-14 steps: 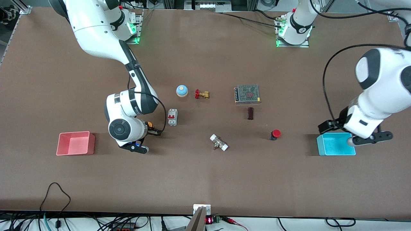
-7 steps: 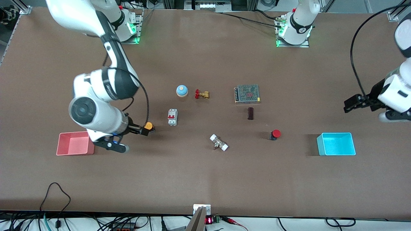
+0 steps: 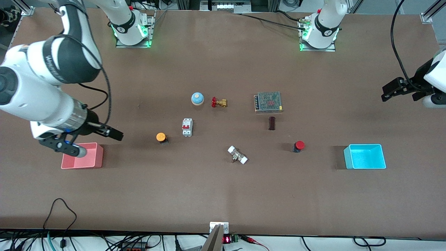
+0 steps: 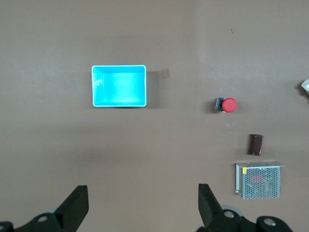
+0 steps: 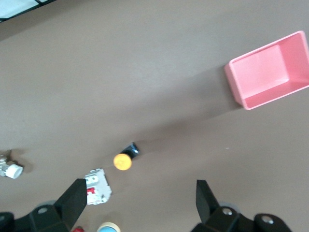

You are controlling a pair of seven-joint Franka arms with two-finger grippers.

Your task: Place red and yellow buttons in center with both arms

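The yellow button (image 3: 161,137) stands alone on the brown tabletop (image 3: 223,195) beside the white breaker; it also shows in the right wrist view (image 5: 122,161). The red button (image 3: 299,146) stands toward the left arm's end, between the middle and the light-blue tray, and shows in the left wrist view (image 4: 227,104). My right gripper (image 3: 115,134) is open and empty, raised over the table beside the pink tray; in its wrist view (image 5: 140,205) nothing is between the fingers. My left gripper (image 3: 389,91) is open and empty, high over the left arm's end; its wrist view (image 4: 143,208) shows only bare table between the fingers.
A pink tray (image 3: 82,156) and a light-blue tray (image 3: 364,156) stand at the two ends. A white breaker (image 3: 187,127), blue bell (image 3: 197,98), brass valve (image 3: 218,102), metal power supply (image 3: 268,101), brown block (image 3: 271,123) and white fitting (image 3: 237,155) lie around the middle.
My right gripper let go of the yellow button, which now stands on the table, and pulled up and back toward the pink tray. My left gripper rose away from the light-blue tray.
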